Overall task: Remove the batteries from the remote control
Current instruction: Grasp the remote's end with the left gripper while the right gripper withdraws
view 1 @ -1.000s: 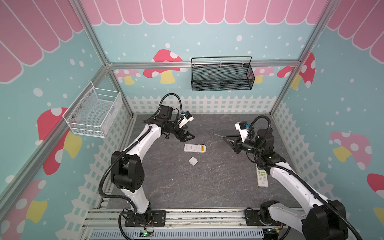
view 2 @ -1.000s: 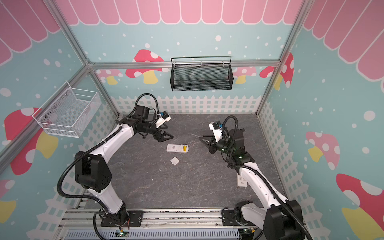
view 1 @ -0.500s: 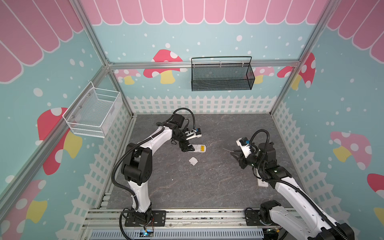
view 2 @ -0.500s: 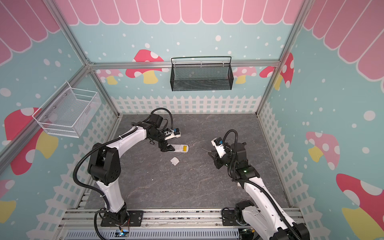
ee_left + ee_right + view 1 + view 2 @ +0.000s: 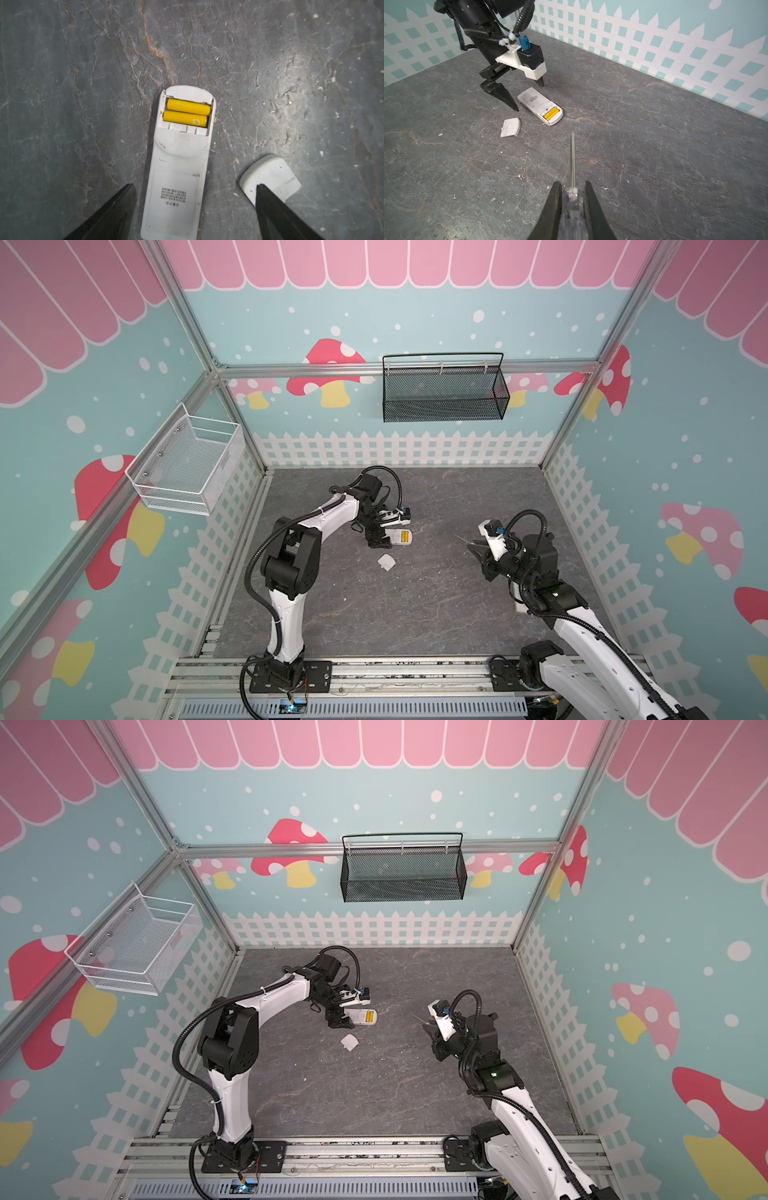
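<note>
While left gripper (image 5: 195, 185) gapes, 2 batteries (image 5: 187, 112) lie beyond its tips.

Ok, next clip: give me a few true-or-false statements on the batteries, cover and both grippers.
1. Both yellow batteries sit in the open compartment of the remote. True.
2. The battery cover is fitted on the remote. False: it lies on the table beside it.
3. The right gripper is shut on a screwdriver. True.
4. The left gripper is clamped on the remote. False: it is open, one finger on each side.
5. The screwdriver tip touches the batteries. False: it stops well short of the remote.
</note>
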{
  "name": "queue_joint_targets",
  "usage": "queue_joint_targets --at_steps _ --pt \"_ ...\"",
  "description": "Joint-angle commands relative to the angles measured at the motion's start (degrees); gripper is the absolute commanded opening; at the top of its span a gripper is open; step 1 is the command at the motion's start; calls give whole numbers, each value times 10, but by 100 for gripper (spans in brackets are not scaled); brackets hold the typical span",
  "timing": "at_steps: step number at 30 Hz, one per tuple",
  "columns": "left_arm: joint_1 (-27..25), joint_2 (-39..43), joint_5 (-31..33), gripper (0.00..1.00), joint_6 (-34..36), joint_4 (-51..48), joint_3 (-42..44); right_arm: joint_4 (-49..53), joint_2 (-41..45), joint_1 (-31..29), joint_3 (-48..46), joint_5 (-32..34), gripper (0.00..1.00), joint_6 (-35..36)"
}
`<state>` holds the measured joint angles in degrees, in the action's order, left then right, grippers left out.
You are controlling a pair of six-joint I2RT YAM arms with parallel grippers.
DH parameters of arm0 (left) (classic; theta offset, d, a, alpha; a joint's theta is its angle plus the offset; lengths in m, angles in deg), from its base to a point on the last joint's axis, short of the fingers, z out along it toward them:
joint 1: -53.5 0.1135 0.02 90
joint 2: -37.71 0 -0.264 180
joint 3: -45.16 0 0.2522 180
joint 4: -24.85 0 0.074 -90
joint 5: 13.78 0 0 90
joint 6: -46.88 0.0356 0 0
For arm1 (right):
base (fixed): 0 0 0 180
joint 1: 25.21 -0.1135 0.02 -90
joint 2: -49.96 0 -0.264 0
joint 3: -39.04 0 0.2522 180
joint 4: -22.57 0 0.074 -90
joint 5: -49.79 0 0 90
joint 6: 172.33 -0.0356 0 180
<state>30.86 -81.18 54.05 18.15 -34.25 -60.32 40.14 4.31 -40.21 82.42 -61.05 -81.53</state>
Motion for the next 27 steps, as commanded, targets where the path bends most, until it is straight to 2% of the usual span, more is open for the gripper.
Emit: queue_joint_targets --at_steps 1,6,9,14,17,22,25,27 --pt "-3 -26 7 91 32 -11 -24 -25 3 2 -9 -4 0 9" --pt "-6 -67 12 90 30 -20 -66 -19 2 2 -8 -3 0 6" --pt "-29 -80 25 89 57 -23 -74 -24 4 2 -10 5 0 7" --pt "-38 -87 44 83 71 -35 -70 -20 6 1 -10 -2 0 6" --pt "-38 -98 59 74 81 -39 -69 -23 2 1 -9 2 0 8" --pt "-37 -102 65 50 75 -55 -66 -19 0 2 -11 -4 0 7" --pt "-37 -101 71 44 79 -55 -58 -18 -2 2 -6 8 0 5" --pt "-38 -95 73 44 76 -55 -62 -14 -1 2 -7 9 0 6"
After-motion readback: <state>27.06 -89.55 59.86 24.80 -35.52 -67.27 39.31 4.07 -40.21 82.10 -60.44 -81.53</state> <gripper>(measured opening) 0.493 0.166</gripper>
